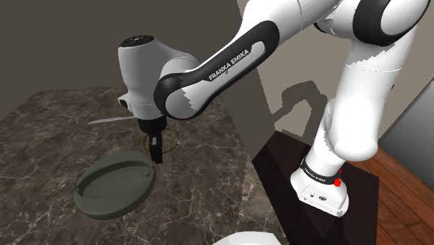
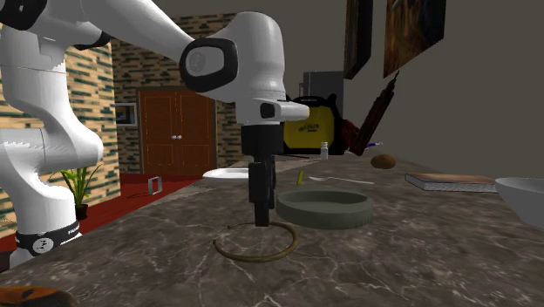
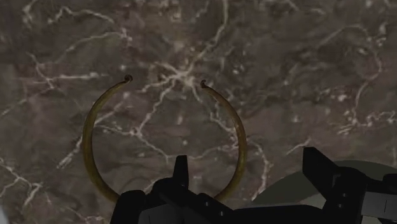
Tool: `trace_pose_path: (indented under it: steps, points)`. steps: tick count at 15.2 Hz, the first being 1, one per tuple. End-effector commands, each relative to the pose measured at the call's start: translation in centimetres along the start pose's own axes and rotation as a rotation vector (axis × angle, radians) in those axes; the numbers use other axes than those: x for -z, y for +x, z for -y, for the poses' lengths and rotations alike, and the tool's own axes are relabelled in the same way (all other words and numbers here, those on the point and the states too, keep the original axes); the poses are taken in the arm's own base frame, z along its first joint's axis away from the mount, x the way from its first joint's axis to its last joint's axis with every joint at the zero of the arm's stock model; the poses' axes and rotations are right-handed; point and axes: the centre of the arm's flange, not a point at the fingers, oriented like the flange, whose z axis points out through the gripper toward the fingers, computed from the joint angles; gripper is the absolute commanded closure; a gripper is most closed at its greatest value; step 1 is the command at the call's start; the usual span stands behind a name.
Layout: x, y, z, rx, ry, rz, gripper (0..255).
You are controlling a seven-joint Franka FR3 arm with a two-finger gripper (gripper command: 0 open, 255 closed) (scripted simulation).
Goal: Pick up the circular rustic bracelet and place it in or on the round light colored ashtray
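On the dark, white-veined marble countertop [image 2: 392, 257], just beside the ashtray [image 2: 323, 214], lies the bracelet [image 3: 84, 140]. It is a thin brownish-gold hoop with a gap in it, flat on the stone and apart from the ashtray's wall. The ashtray itself is a round, low-walled dish drawn in dull grey-green. The black gripper [image 2: 261, 221] hangs upright next to the ashtray, on the side toward the second exterior view's left, with its tips low over the arc of the bracelet nearest the ashtray. In the wrist view the two fingers [image 3: 181, 175] are spread wide, one over the inside of the hoop and the other on the ashtray side. The bracelet's band runs between them and neither finger clasps it; whether the tips touch the stone I cannot tell. The hoop's gap lies on the part farthest from the gripper. Beyond the ashtray in the second exterior view sit a small brown lump [image 2: 383, 161] and a yellow box [image 2: 309, 131]. To the ashtray's right in that view lie a flat book [image 2: 451, 181] and a white bowl [image 2: 521, 194].
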Motion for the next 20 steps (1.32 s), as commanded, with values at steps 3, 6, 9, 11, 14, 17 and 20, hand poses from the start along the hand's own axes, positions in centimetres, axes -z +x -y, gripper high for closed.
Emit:
trace_pose_path:
  steps: [3,6,9,11,14,17,20]
  points:
    - [-0.4,-0.1,0.0,0.000,0.000,0.000,0]
    - [-0.4,-0.1,0.0,0.000,0.000,0.000,0]
    - [-0.4,-0.1,0.0,0.000,0.000,0.000,255]
    - [-0.4,-0.1,0.0,0.000,0.000,0.000,255]
    - [-0.4,-0.2,0.1,0.000,0.000,0.000,255]
    - [-0.3,-0.2,0.0,0.000,0.000,0.000,255]
    - [0.6,-0.1,0.0,0.000,0.000,0.000,255]
